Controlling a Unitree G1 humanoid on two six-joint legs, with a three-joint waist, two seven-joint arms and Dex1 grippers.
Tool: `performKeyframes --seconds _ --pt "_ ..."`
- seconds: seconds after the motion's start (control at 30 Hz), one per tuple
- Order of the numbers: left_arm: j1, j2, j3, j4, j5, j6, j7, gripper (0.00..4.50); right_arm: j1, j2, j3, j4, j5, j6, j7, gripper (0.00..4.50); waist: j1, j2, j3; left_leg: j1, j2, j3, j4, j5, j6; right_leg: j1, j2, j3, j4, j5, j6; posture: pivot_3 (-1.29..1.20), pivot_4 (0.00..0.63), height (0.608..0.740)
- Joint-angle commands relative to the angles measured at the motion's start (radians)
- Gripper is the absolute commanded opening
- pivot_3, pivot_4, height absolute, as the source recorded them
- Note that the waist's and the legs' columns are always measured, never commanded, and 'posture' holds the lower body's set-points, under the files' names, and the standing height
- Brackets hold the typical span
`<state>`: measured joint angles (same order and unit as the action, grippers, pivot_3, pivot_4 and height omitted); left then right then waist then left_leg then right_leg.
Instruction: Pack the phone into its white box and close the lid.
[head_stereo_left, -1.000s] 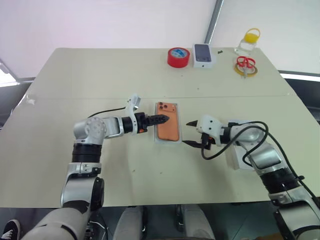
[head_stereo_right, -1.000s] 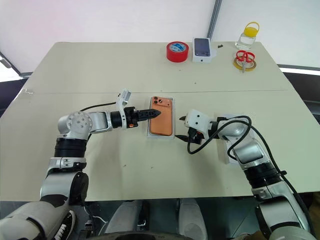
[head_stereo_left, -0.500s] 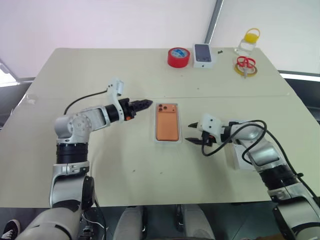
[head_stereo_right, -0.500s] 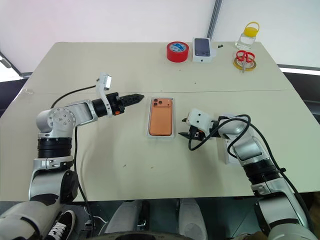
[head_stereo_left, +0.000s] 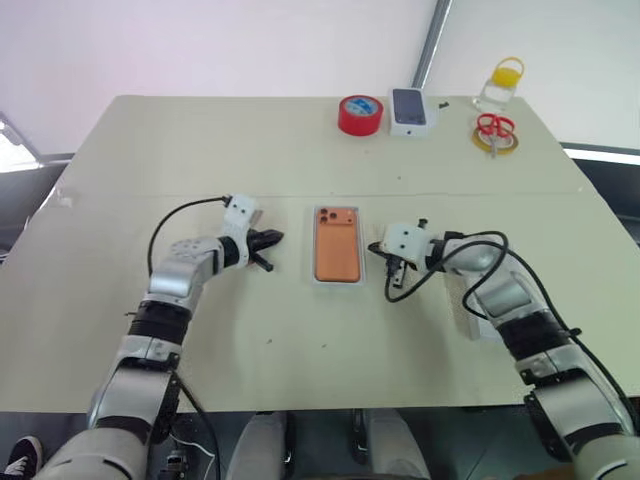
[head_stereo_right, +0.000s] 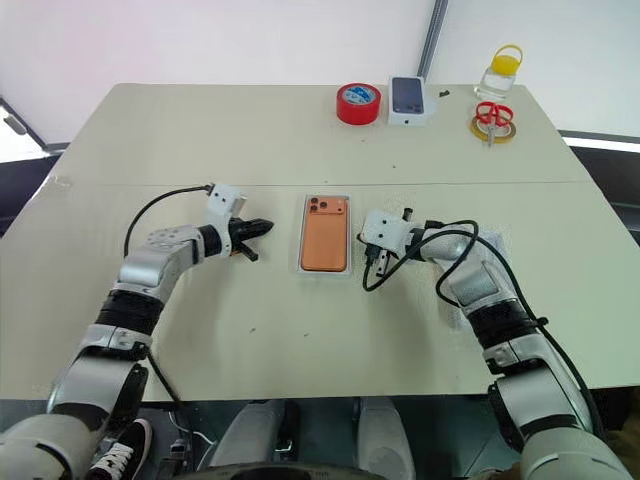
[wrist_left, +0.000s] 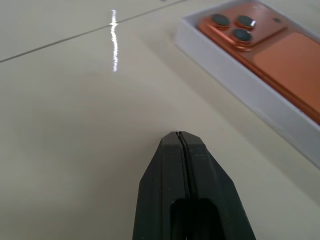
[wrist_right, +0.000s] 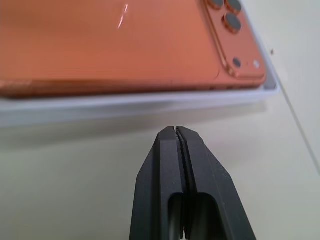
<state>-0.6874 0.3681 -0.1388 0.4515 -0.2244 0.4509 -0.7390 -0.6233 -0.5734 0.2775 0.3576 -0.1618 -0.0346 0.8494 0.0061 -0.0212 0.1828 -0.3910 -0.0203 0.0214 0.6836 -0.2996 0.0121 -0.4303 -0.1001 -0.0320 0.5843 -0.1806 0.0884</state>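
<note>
As packing requires, the phone lies lens-side up inside the white box, mid-table. Left gripper and right gripper, fingers pressed together and empty, flank the box, likely for nudging it. Lid: right of box, behind right arm.

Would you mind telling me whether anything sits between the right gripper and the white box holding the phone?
Nothing visible does. The right gripper, shut, points at the long side of the white box across bare table, with the phone lying inside the box.
</note>
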Motion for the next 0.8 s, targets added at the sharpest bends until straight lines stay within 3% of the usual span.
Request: performKeyframes --seconds 0.03,0.2,0.5,0.8 --pt "-0.008 -0.056 -0.096 -0.007 0.035 0.033 -0.069 0.0 -0.013 -0.006 -0.013 -0.023 0.005 -0.016 0.012 0.03 0.007 0.0 0.0 0.0 0.0 0.0 0.0 0.0 0.0 0.0 0.0 0.0 0.0 0.0 0.0 0.0 0.15 0.74" --pt "-0.004 -0.113 -0.171 -0.108 0.008 0.138 -0.174 0.0 0.043 -0.051 -0.028 -0.093 0.029 0.015 0.073 0.03 0.01 0.001 -0.001 0.0 -0.001 0.0 0.0 -0.001 0.002 0.002 0.0 0.0 -0.001 0.0 0.0 0.0 0.15 0.74" --pt "0.003 -0.22 -0.208 -0.248 -0.017 0.24 -0.205 0.0 0.286 -0.216 -0.123 -0.385 0.143 0.175 0.215 0.03 0.012 0.001 -0.001 0.0 -0.002 0.0 0.001 -0.003 0.006 0.003 -0.001 0.0 -0.003 0.0 0.001 0.0 0.15 0.74" --pt "0.028 -0.226 -0.251 -0.292 0.003 0.229 -0.233 0.0 0.407 -0.308 -0.211 -0.473 0.181 0.249 0.243 0.03 0.008 0.001 -0.001 0.001 0.0 0.0 0.002 -0.003 0.005 0.003 -0.001 0.0 -0.001 -0.002 -0.002 0.0 0.15 0.74"
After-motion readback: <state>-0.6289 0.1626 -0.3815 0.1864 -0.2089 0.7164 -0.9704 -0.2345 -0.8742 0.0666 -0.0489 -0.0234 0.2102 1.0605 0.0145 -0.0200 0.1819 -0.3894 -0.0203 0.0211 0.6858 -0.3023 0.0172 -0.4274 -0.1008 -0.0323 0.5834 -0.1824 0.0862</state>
